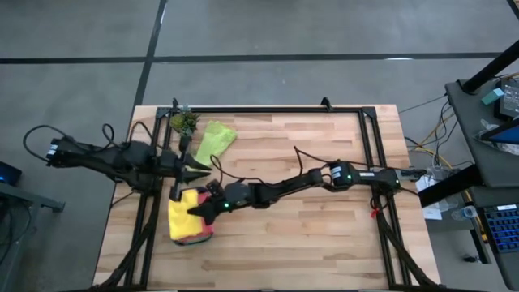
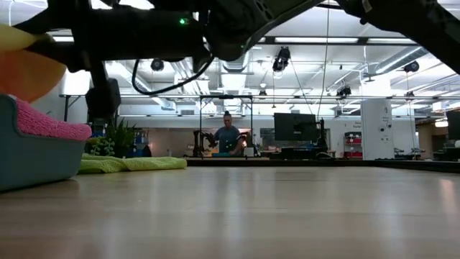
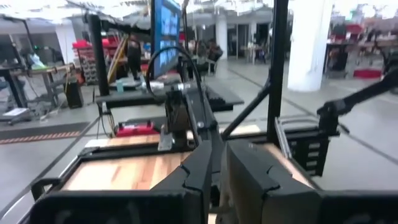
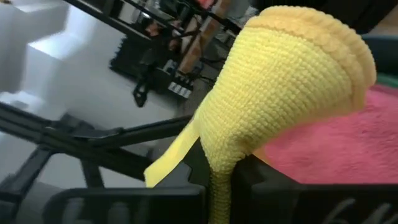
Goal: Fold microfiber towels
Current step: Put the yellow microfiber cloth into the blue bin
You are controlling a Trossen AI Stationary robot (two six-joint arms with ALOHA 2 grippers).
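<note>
Wooden tabletop (image 1: 308, 227) under the overhead camera, workshop room behind. The right claw (image 1: 197, 210) is clenched on the yellow towel (image 4: 286, 93), holding it over the teal tray (image 2: 32, 158), where a pink towel (image 2: 50, 126) already lies. The left claw (image 1: 204, 167) hangs just beside it, fingers pressed together, gripping nothing. A lime green towel (image 1: 215, 139) lies near the potted plant (image 1: 184, 122).
</note>
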